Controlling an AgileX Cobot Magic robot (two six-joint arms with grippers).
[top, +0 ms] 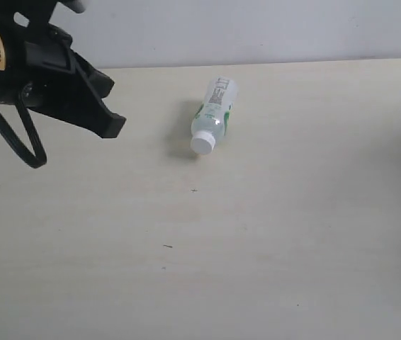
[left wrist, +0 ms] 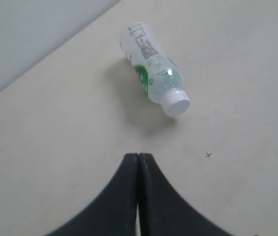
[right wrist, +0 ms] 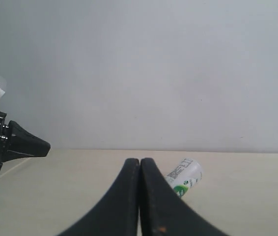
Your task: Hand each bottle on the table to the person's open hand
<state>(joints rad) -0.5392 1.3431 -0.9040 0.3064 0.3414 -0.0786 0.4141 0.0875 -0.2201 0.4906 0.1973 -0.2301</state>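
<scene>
While my left gripper point(top: 112, 126) hangs over the far left part of the tabletop point(top: 271, 241) with its jaws pressed together on nothing, the slim clear bottle point(top: 213, 113) with the green-and-white label lies on its side near the far edge, roughly midway along it. Its white cap point(top: 203, 143) points toward the near edge. My right gripper point(right wrist: 140, 162) is likewise closed and empty, well short of the bottle.
</scene>
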